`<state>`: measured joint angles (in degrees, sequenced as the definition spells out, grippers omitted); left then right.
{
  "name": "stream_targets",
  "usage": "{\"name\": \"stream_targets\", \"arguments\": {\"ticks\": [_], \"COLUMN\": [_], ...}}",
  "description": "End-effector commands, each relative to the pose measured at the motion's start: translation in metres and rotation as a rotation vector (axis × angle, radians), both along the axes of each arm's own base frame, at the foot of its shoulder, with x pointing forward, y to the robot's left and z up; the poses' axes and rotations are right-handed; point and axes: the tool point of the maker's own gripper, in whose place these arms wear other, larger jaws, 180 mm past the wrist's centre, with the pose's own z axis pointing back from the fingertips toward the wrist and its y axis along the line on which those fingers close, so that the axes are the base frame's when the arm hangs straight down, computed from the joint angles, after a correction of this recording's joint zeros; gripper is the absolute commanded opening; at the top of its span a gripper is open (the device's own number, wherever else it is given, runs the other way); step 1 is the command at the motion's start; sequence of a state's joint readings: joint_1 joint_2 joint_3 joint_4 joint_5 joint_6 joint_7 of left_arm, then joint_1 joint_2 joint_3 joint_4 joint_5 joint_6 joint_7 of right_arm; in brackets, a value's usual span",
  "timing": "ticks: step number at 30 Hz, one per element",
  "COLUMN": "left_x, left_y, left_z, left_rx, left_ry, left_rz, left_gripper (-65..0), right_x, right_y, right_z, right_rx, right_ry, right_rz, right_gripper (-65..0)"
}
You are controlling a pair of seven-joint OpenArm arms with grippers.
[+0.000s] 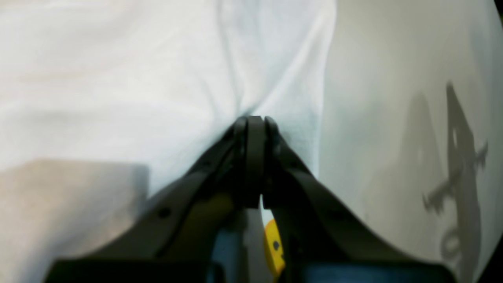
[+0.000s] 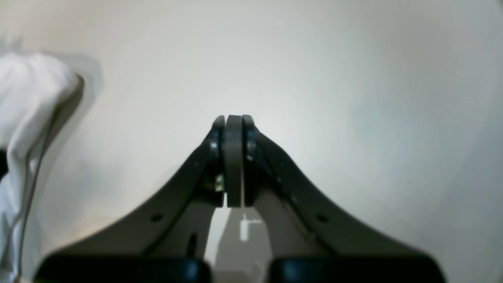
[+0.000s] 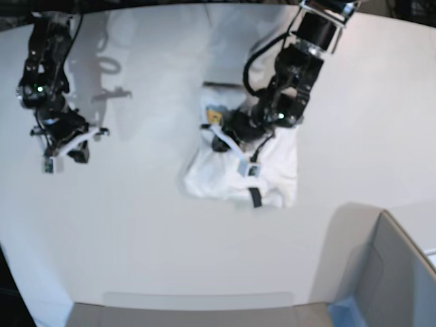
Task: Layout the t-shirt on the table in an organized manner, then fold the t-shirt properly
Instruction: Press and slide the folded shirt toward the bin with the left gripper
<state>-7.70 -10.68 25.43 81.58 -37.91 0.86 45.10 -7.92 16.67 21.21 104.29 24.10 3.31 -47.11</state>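
1. I see one t-shirt (image 3: 269, 167) lying near the middle of the white counter (image 3: 136, 231), bunched into a rough, partly folded block rather than spread flat. Its longer side seems to run across the base view, with one straight edge toward the near side of the counter; I cannot tell which way the collar points.
2. I count one shirt, one counter, two arms and one grey bin (image 3: 395, 279) at the near right corner of the base view.
3. The shirt is white and creased, with a small patch of blue and yellow print showing near its far left corner beside the arm.
4. My left gripper (image 1: 254, 120) sits over the shirt, its fingers pressed together and pinching a ridge of white fabric that puckers toward the tips.
5. My right gripper (image 2: 234, 118) hangs above bare counter, well apart from the shirt, fingers pressed together and holding nothing.
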Motion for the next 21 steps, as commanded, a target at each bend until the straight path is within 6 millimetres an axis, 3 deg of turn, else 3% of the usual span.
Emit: {"name": "stream_targets", "arguments": {"ticks": [1,6,9,12,16,21], "left_x": [0.005,0.012,0.026,0.030,0.029,0.023], "left_y": [0.024,0.089,0.135,0.168,0.184,0.180], "left_z": [-0.008,-0.027,-0.018,-0.011,-0.009,-0.013], "left_rx": [0.074,0.170,0.200,0.220,0.249,0.245], "left_ry": [0.023,0.052,0.007,-0.004,-0.008,0.027], "left_rz": [0.043,0.132,0.233,0.302,0.310,0.293], "left_gripper": [-65.0,-65.0,-65.0,-65.0,-65.0,-65.0], "right_x": [0.005,0.004,0.004,0.004,0.004,0.003], "right_y": [-0.001,-0.002,-0.001,-0.001,-0.001,0.002], "right_z": [0.015,0.013,0.013,0.013,0.013,0.021], "right_rx": [-0.009,-0.011,-0.010,-0.010,-0.010,-0.017], "right_ry": [-0.052,-0.046,-0.045,-0.045,-0.045,-0.067], "right_rz": [0.008,0.007,0.008,0.008,0.008,0.019], "right_gripper": [-65.0,-65.0,-65.0,-65.0,-65.0,-65.0]}}
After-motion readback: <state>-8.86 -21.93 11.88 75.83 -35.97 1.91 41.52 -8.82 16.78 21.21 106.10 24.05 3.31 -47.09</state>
